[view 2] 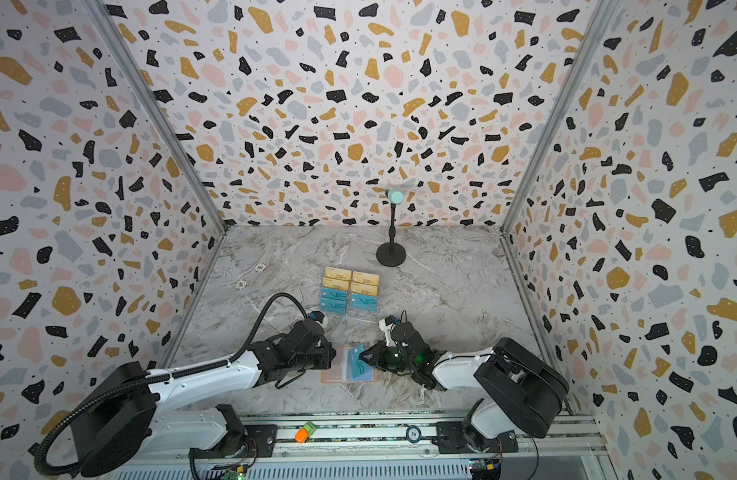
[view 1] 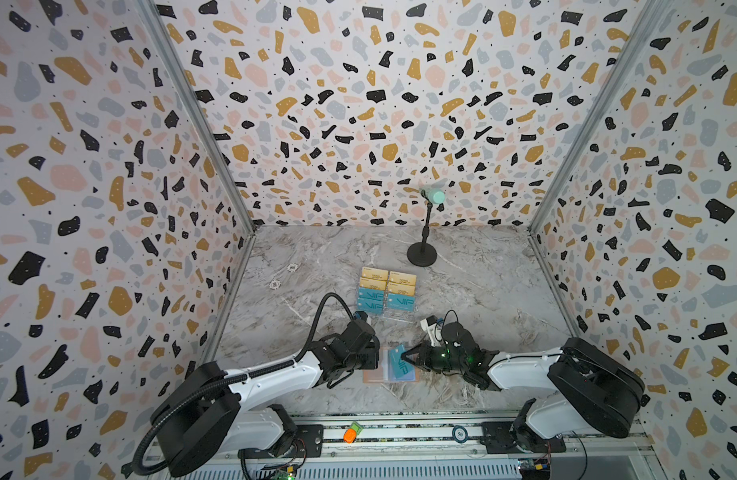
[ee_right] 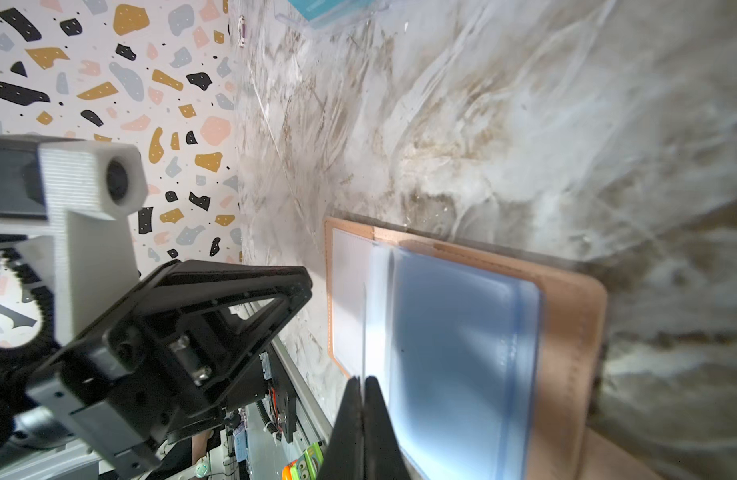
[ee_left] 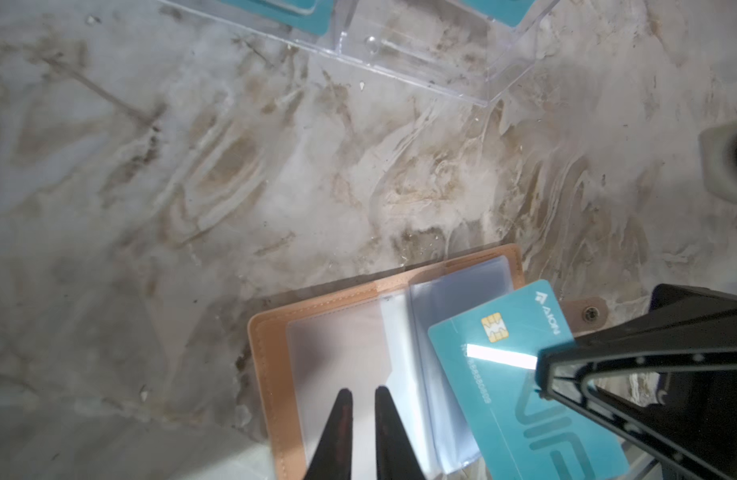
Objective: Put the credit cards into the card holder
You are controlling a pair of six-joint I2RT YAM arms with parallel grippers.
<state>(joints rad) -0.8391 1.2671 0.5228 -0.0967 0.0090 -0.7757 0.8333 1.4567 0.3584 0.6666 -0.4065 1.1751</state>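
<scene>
table (view 1: 483,291): marble-look top; all the action sits near the front, between the arms
rack (view 1: 395,318): clear acrylic; the other credit cards (view 1: 373,297) sit in it, well beyond the holder
card holder (ee_left: 271,374): open and flat; spine runs far-to-near
teal card (ee_left: 503,395): face up over the holder's right-hand page, skewed against its edges; long axis roughly far-to-near, chip end pointing off toward the rack
right gripper (view 1: 403,356): clenched on the card's right long edge
left gripper (ee_left: 362,395): over the left page's clear sleeve; slim gap between the jaws, can't tell if it's pinching plastic
step tip: my guess is insertion comes next; square the card to the sleeve mouth first, keep the page pinned, then slide slow and shallow so a corner doesn't snag
</scene>
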